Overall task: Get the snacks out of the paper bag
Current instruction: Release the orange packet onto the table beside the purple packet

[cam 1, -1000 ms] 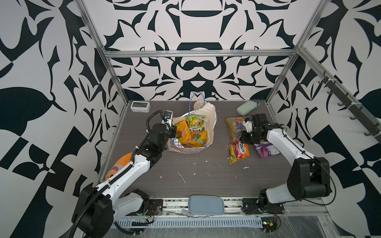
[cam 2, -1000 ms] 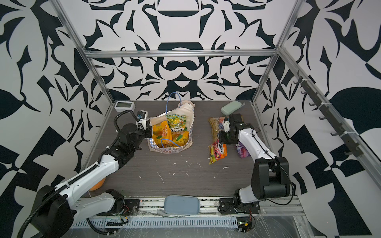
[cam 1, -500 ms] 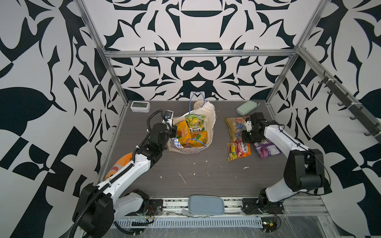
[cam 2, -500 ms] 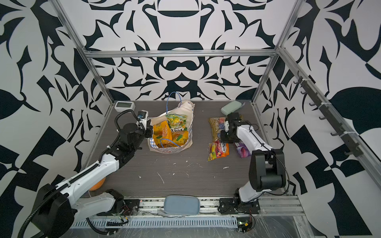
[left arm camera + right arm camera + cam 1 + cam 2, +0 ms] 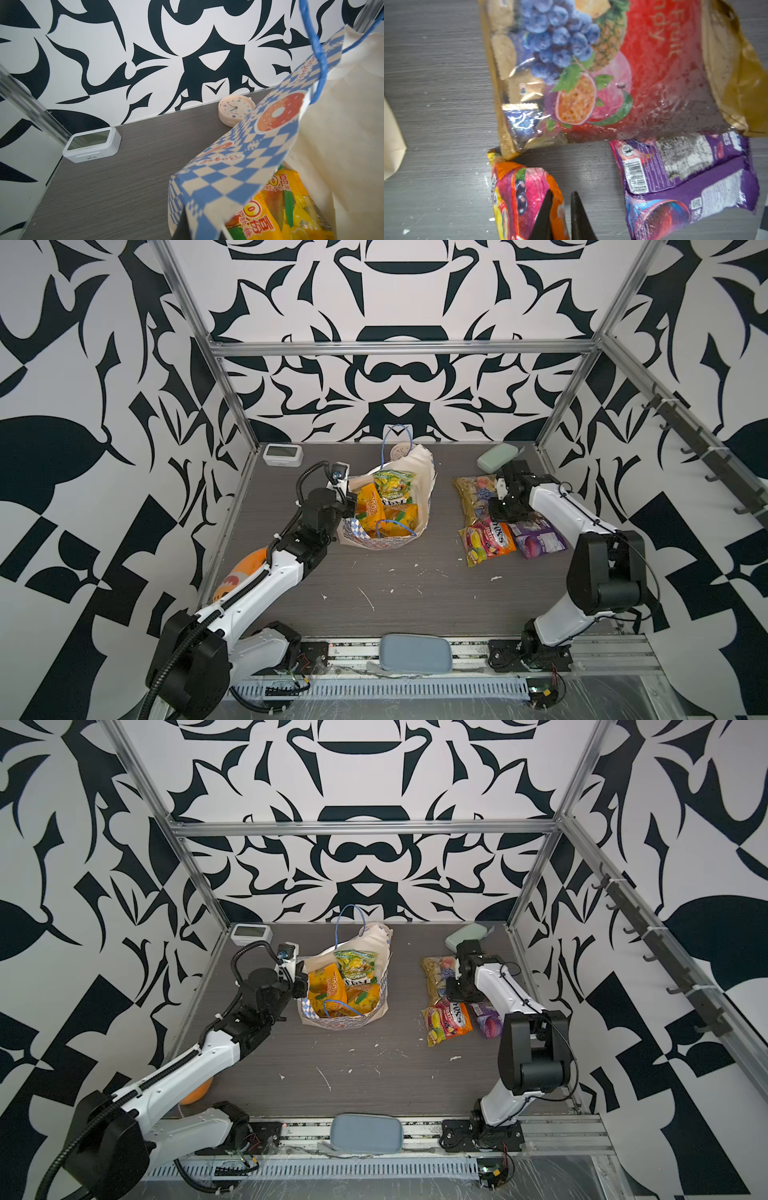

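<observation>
The left claw (image 5: pixel 352 506) clenches the rim of the paper bag (image 5: pixel 422 489), three snack packets (image 5: pixel 374 508) inside it. Right of the bag, the right claw (image 5: pixel 561 193) hangs barely parted over the pink packet (image 5: pixel 525 193). Rising, it may snag and drag that packet.

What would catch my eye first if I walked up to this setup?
The bold black-and-white patterned walls shout loudest, all around. Next, in both top views, the paper bag sits on the table stuffed with yellow and green snacks, and three bright packets lie right of it.
</observation>
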Controlling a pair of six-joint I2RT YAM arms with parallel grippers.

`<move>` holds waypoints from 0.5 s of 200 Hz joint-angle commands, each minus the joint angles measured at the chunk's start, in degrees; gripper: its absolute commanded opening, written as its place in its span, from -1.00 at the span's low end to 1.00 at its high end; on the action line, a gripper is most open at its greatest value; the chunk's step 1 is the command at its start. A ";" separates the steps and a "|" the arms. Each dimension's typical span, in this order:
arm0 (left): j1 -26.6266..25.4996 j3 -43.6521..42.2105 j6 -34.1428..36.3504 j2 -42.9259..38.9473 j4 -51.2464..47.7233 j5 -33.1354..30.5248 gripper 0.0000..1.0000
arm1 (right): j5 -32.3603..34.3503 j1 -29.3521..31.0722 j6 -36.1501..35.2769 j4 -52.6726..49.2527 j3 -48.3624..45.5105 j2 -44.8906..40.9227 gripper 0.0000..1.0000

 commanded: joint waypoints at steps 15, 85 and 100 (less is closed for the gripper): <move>0.03 0.99 1.26 -1.50 3.45 -1.49 -1.00 | 4.14 0.00 2.08 -1.92 2.36 -1.05 -0.65; 0.00 0.99 1.28 -0.59 3.76 -1.59 -1.00 | 5.34 0.07 5.04 -1.17 1.69 -8.85 -0.42; 0.01 1.06 1.30 -0.34 3.94 -1.50 -1.00 | -5.17 0.58 2.81 1.15 0.38 -10.89 -0.41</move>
